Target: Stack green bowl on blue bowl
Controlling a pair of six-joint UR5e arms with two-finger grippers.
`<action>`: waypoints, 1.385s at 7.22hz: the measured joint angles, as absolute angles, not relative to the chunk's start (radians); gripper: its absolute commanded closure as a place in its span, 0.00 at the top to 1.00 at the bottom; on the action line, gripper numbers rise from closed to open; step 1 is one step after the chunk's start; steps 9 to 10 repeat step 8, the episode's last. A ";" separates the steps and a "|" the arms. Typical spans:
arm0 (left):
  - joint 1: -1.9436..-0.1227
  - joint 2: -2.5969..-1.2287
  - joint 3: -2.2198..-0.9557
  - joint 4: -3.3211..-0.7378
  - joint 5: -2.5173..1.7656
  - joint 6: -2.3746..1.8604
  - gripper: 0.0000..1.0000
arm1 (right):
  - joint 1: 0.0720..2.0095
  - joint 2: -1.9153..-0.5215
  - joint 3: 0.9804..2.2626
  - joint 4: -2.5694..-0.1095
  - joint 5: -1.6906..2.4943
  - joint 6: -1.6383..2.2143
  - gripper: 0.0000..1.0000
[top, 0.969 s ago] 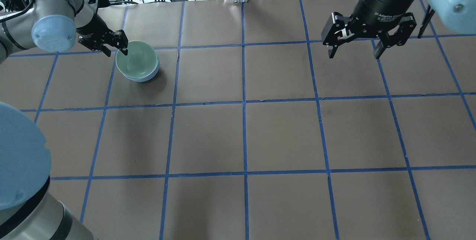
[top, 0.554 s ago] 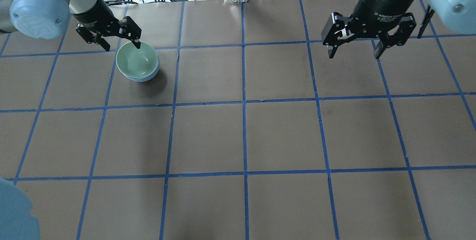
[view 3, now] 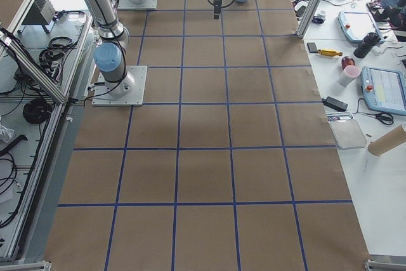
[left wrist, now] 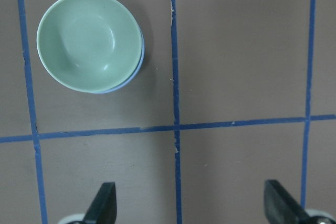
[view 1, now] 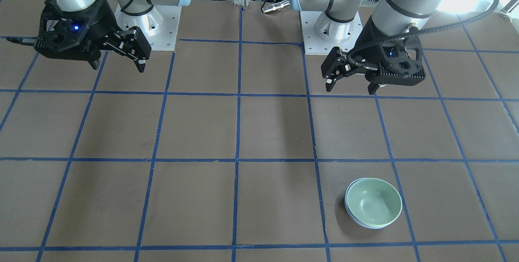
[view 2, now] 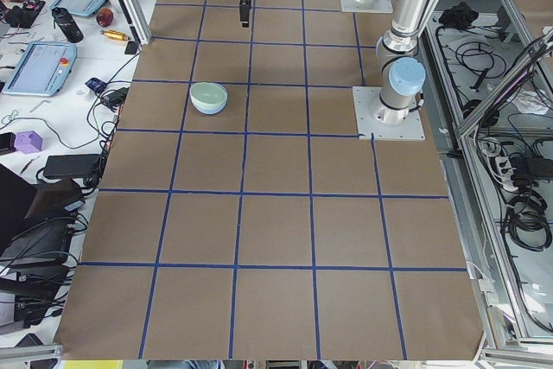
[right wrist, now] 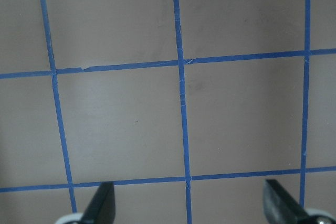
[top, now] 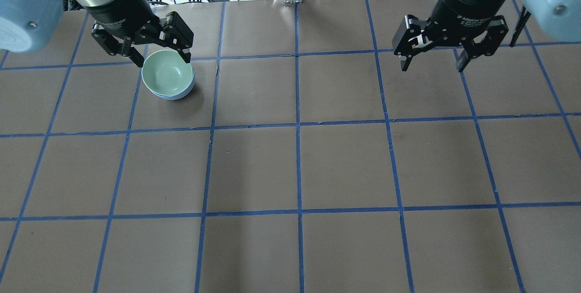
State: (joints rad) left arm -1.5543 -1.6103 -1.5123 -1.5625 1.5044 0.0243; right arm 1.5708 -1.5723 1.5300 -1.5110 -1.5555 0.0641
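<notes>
- The green bowl (top: 167, 73) is sitting nested inside the blue bowl (top: 177, 96). Only a thin crescent of blue pokes out around the green one's lower edge.
- In the overhead view, the pair stands at roughly 10 o'clock on the table (top: 345, 161), inside one square of the blue tape grid (top: 297, 125). It's close to that square's 12 o'clock line.
- Both bowls are upright and nothing is touching them.
- The left gripper (top: 163, 61) has its jaws spread wide and is holding nothing. It hangs in the air clear of the bowls, and in the overhead view its fingertips show at about 12 o'clock of the stack.
- In the left wrist view the bowls sit off at about 11 o'clock, with the two fingertips at the bottom edge, well apart from them.
- The right gripper (top: 432, 68) also has its jaws wide apart and is empty. It hovers at around 1 o'clock on the table in the overhead view, well apart from the bowls.
- The right wrist camera just shows bare brown table and tape lines between its fingers.
</notes>
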 measured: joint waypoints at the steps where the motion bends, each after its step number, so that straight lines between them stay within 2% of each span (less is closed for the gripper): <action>1: -1.556 -1.583 -1.514 -1.595 1.537 0.023 1.00 | 1.571 -1.572 1.530 -1.511 -1.555 0.063 1.00; 10: -1.557 -1.565 -1.525 -1.583 1.572 0.024 1.00 | 1.571 -1.572 1.530 -1.511 -1.555 0.063 1.00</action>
